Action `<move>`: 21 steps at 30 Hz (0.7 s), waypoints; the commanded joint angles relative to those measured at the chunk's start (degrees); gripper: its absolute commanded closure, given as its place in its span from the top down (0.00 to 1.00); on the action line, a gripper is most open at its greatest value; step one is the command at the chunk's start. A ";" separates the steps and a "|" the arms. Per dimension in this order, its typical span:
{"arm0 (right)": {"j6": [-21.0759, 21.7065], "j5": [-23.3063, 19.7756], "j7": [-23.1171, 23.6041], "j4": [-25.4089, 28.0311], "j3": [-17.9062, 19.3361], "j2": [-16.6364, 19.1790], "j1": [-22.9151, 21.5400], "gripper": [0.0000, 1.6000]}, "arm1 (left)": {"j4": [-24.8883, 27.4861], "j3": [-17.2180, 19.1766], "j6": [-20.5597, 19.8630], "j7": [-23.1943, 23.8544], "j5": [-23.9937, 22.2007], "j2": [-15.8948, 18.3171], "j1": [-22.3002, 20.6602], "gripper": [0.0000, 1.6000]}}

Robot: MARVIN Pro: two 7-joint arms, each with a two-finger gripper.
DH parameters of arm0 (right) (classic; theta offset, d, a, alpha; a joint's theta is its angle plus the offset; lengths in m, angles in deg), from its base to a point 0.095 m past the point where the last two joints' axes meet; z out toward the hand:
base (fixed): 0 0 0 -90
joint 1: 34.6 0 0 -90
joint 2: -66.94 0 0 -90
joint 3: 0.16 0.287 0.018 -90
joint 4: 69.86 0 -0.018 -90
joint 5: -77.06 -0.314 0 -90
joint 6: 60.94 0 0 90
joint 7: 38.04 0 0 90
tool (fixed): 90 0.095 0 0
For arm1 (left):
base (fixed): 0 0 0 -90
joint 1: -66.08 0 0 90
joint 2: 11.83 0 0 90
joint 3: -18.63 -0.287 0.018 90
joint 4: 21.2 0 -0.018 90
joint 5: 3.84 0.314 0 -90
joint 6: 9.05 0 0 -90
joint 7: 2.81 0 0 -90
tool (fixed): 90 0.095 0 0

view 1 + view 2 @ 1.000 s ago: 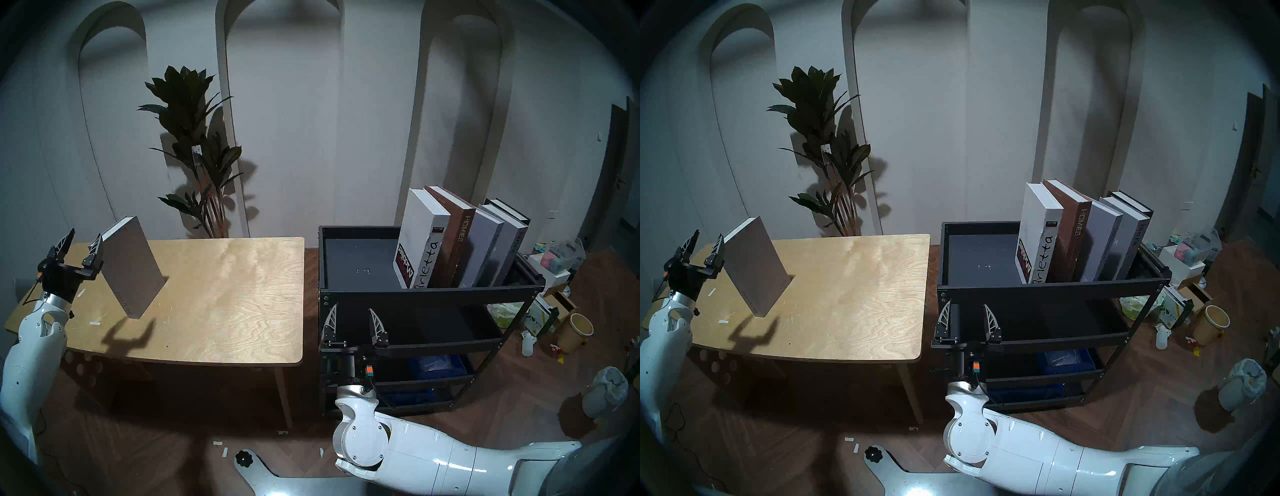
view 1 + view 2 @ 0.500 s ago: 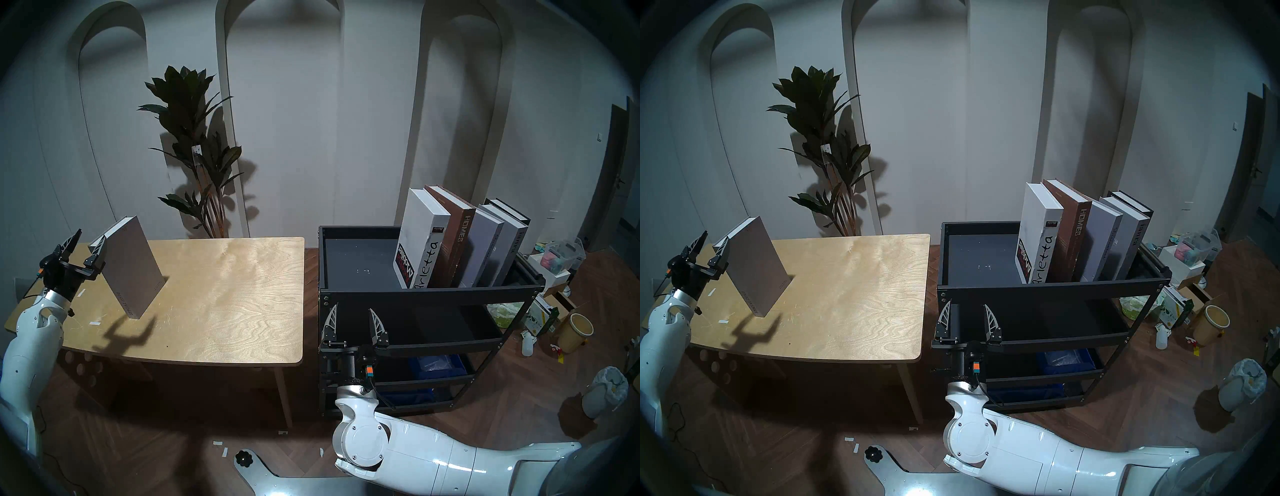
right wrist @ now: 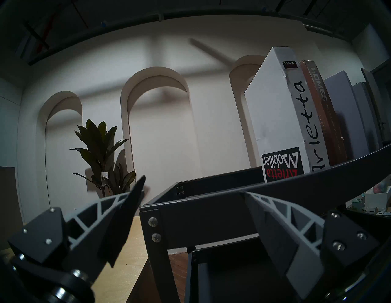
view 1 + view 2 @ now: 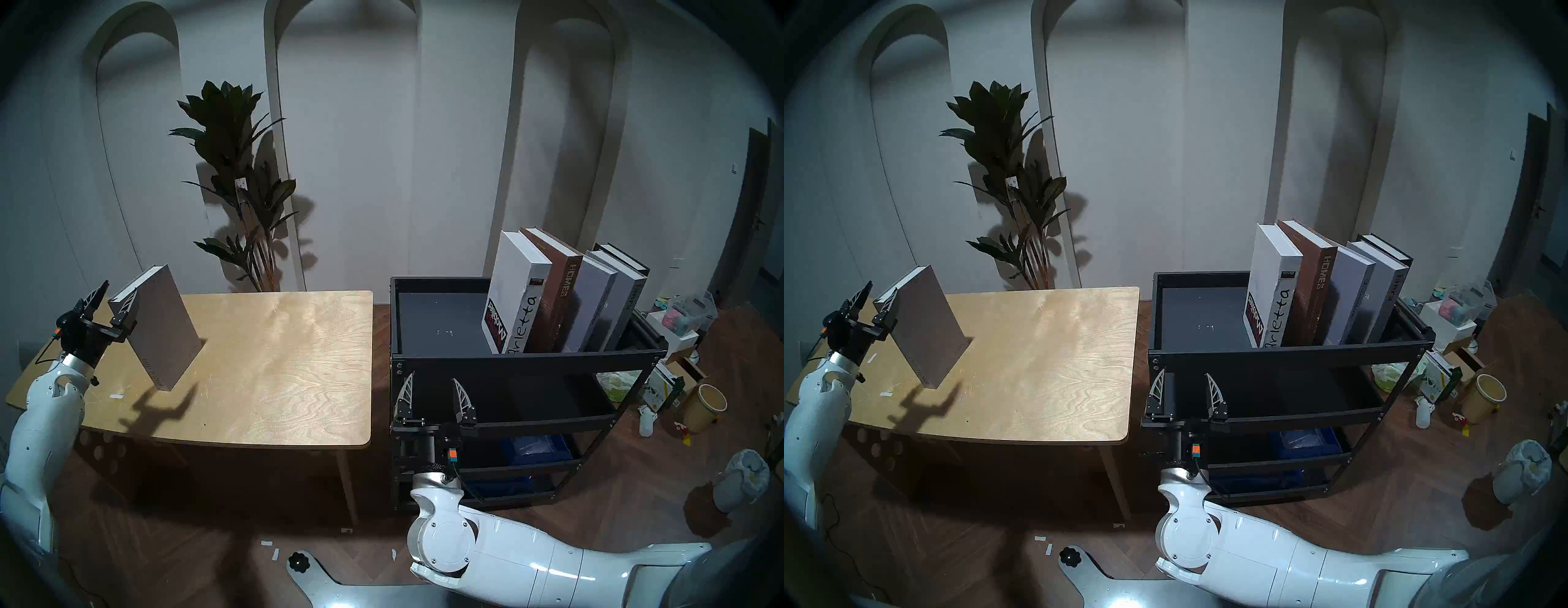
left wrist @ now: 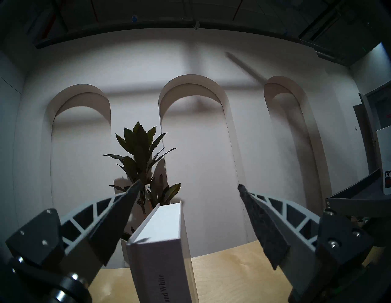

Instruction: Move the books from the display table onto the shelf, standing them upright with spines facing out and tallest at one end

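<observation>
My left gripper (image 4: 114,299) is spread wide around the near top corner of the last grey book (image 4: 163,327), ribbed fingers on either side, not pinching it. That matte hardcover stands upright on the grainy plywood display table (image 4: 275,369), at its left end. My right gripper (image 4: 432,392) is spread too, holding nothing, right by the black metal shelf (image 4: 526,361). Five more books (image 4: 564,293) lean together at the right end of its rimmed top tray.

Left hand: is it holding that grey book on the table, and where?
Nothing is held. The left hand is open, its fingers either side of the standing grey book near its top, not touching. The right hand is open and empty.
</observation>
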 commanded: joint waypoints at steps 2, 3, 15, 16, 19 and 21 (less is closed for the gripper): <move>-0.05 0.44 -0.57 0.59 0.28 -0.58 -0.04 1.00 | -3.62 -0.60 0.35 1.77 0.67 0.50 -6.31 1.00; -0.05 0.45 -0.57 0.59 0.29 -0.59 -0.04 1.00 | -4.27 -0.83 0.33 2.00 0.80 0.37 -6.90 1.00; -0.06 0.43 -0.43 0.57 0.39 -0.60 0.02 1.00 | -8.81 -3.70 -1.05 1.39 3.29 -0.59 -12.33 1.00; -0.06 0.43 -0.42 0.57 0.39 -0.61 0.03 1.00 | -9.41 -3.96 -1.05 1.60 3.50 -0.70 -13.07 1.00; -0.06 0.44 -0.40 0.57 0.42 -0.62 0.04 1.00 | -12.07 -5.06 -0.64 2.23 4.62 -1.22 -15.85 1.00; -0.06 0.44 -0.40 0.57 0.42 -0.62 0.05 1.00 | -10.83 -4.59 -0.85 1.52 4.53 -1.00 -14.59 1.00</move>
